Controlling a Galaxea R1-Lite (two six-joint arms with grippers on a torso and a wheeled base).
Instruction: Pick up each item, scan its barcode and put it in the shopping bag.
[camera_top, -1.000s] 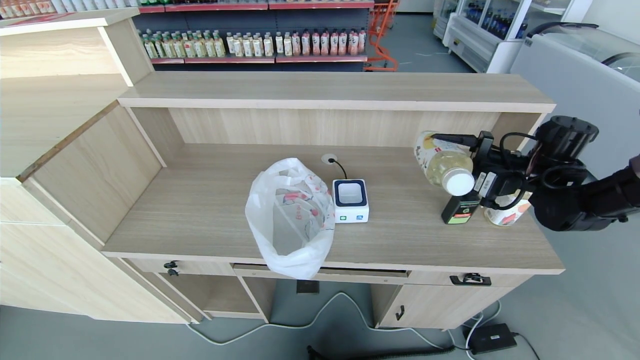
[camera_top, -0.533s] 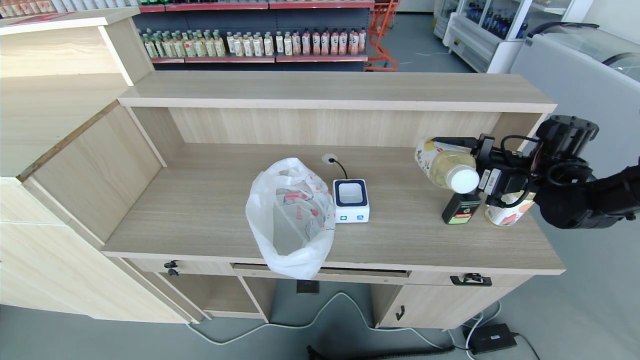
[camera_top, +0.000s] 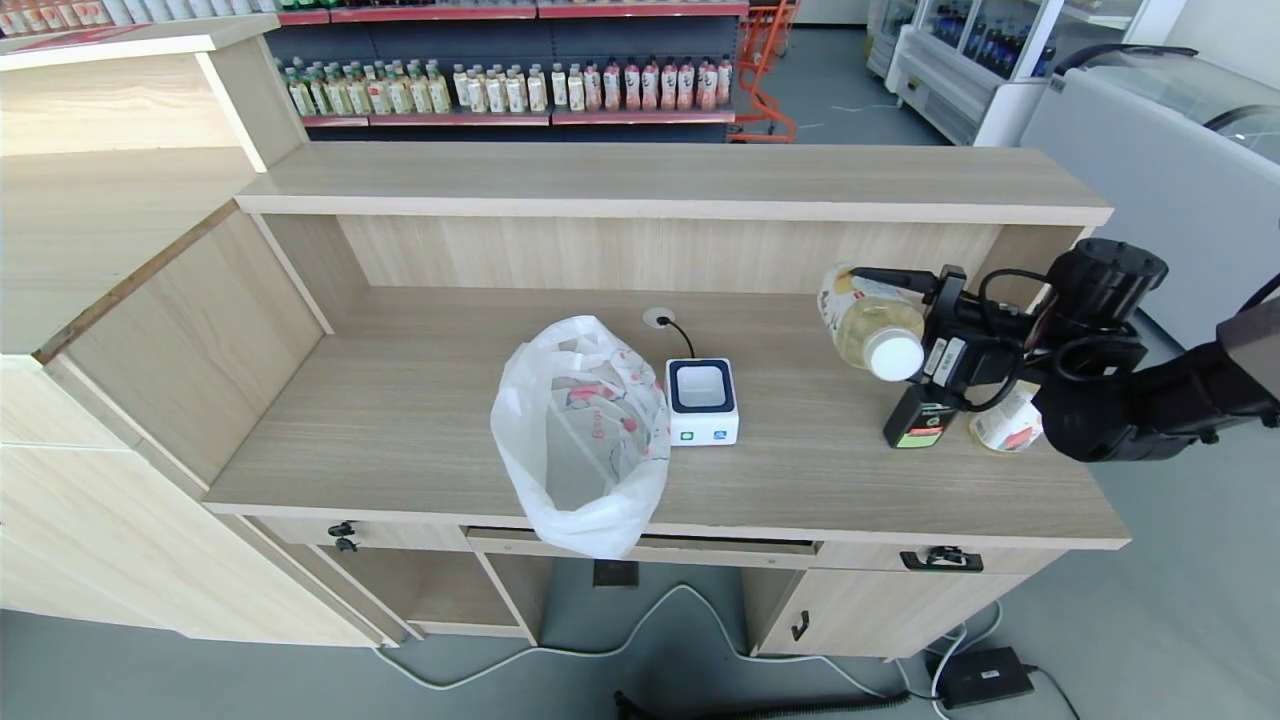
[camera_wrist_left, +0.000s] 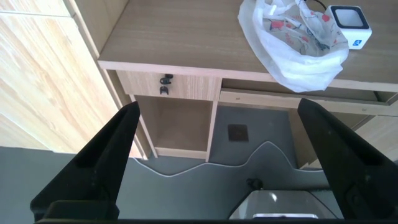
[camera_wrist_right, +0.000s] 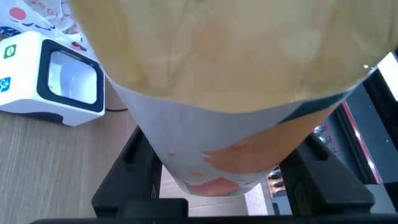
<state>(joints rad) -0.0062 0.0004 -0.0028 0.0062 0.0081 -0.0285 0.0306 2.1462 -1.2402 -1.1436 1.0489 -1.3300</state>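
Note:
My right gripper (camera_top: 882, 312) is shut on a bottle of pale yellow drink (camera_top: 862, 318) with a white cap, held on its side above the right part of the counter. In the right wrist view the bottle (camera_wrist_right: 236, 81) sits between the dark fingers (camera_wrist_right: 134, 168). The white scanner (camera_top: 702, 400) with its dark window stands mid-counter, left of the bottle, also in the right wrist view as scanner (camera_wrist_right: 62, 81). The white plastic shopping bag (camera_top: 580, 430) stands open next to the scanner's left side. My left gripper (camera_wrist_left: 217, 155) hangs open in front of the counter, higher than its top.
A small dark bottle (camera_top: 920, 418) and a red-and-white cup (camera_top: 1005, 428) stand on the counter (camera_top: 400, 420) under my right arm. A raised back ledge (camera_top: 670, 180) runs behind the counter. The scanner's cable (camera_top: 680, 335) leads to a hole in the top.
My right gripper has carried the bottle a little to the left, toward the scanner. The bag, scanner and other items have not moved.

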